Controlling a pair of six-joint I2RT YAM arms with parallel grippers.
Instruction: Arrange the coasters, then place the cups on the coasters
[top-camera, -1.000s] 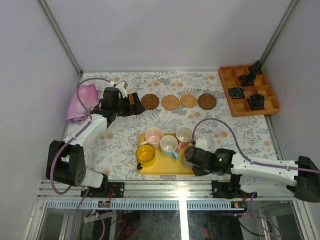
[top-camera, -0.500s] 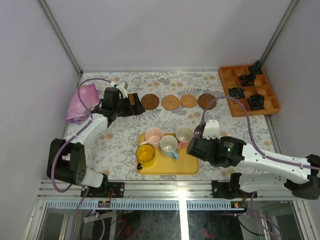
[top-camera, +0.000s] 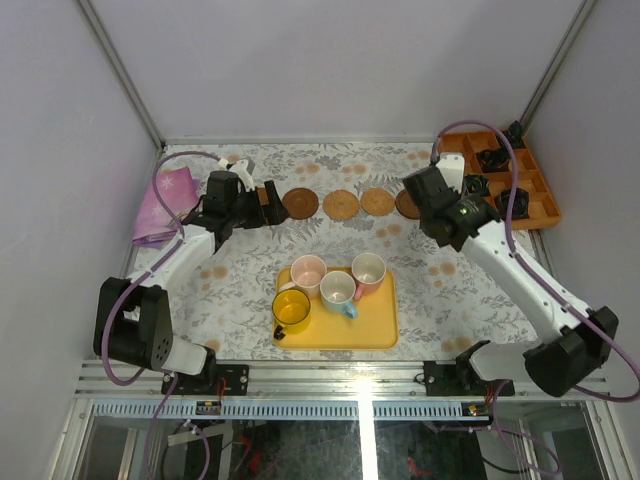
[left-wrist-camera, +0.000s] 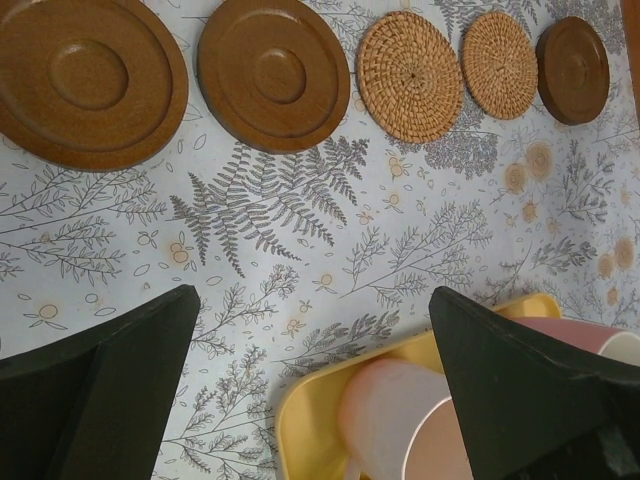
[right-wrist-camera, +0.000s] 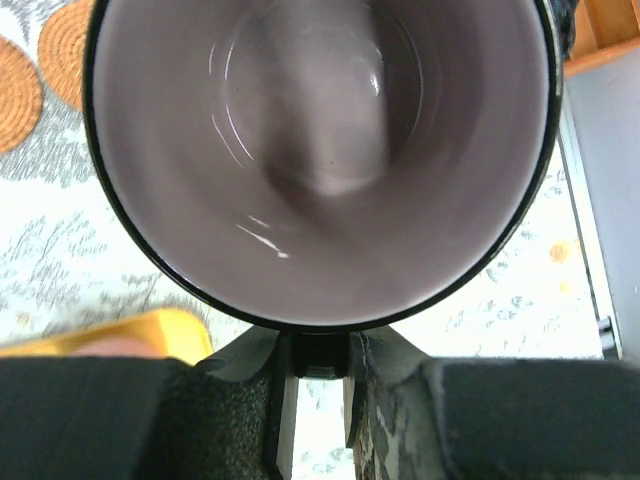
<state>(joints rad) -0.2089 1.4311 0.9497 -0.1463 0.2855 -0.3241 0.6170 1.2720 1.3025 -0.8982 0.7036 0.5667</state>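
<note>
— Fingers, what do we log?
— Left fingers (left-wrist-camera: 110, 380) spread wide, empty, near the left end of the coasters (left-wrist-camera: 280, 70). Right fingers (right-wrist-camera: 120, 420) grip the mauve cup (right-wrist-camera: 320, 150).
— Cup position?
— We see it held up by the rightmost coaster (left-wrist-camera: 572, 70), not on it. Yellow cup (top-camera: 291, 309), pale pink cup (top-camera: 308, 270), light blue cup (top-camera: 338, 288) and salmon cup (top-camera: 368, 268) sit on the yellow tray (top-camera: 385, 325) on the worktop (top-camera: 240, 280).

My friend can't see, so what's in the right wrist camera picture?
A round mug with a pale mauve inside fills the view, held by the robot's black right hand. Two woven round coasters peek in at top left.
</note>
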